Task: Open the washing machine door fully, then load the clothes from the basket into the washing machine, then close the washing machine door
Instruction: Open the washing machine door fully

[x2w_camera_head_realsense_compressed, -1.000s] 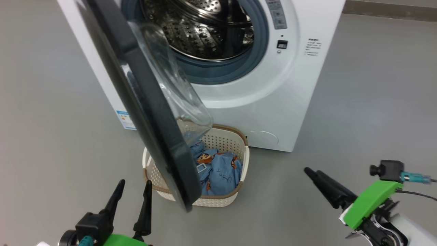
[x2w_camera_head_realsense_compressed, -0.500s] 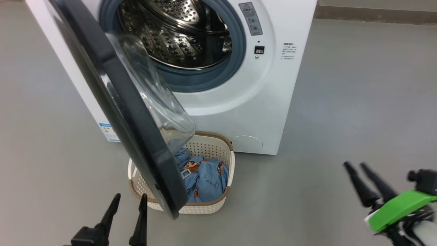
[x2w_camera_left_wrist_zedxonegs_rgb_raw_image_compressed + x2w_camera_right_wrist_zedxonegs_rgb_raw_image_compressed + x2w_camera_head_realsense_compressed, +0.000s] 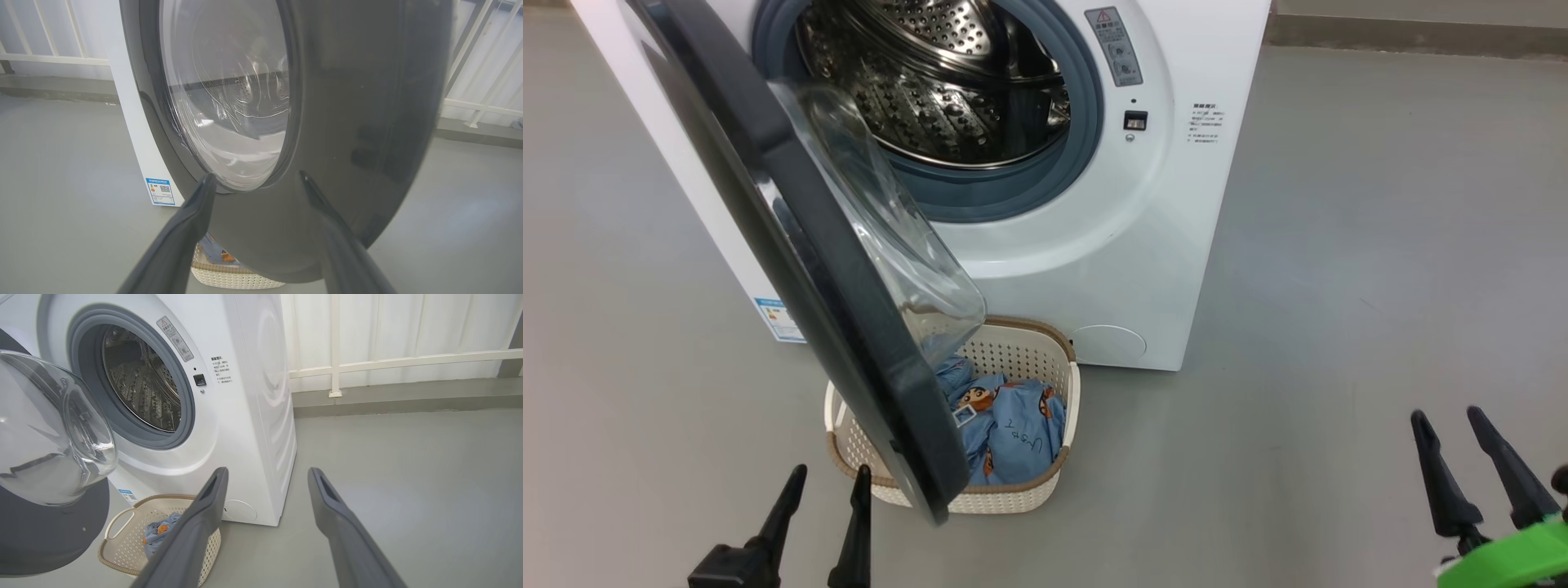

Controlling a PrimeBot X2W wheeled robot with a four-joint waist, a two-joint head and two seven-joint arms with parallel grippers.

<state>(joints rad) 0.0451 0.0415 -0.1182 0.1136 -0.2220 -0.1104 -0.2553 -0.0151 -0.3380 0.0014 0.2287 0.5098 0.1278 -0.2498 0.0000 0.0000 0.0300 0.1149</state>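
Holding left claw point(image 3: 831, 474) and right claw point(image 3: 1447, 416) spread open, empty, we are logging: washing machine door point(image 3: 837, 310) ajar just ahead of left claw; clothes point(image 3: 1013, 433) lying in basket point(image 3: 1013, 490) beyond it, before washing machine point(image 3: 1094, 269).

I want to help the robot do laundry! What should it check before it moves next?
1. Door fully open: not ok. The washing machine door stands only partway, over the basket.
2. Clothes ready: ok. The clothes lie in the basket.
3. Room inside: ok. The drum looks empty where it shows.
4. Left side free: ok. The left gripper is open, holding nothing.
5. Right side free: ok. The right gripper is open, holding nothing.
6. Left gripper touching the door: cannot tell.
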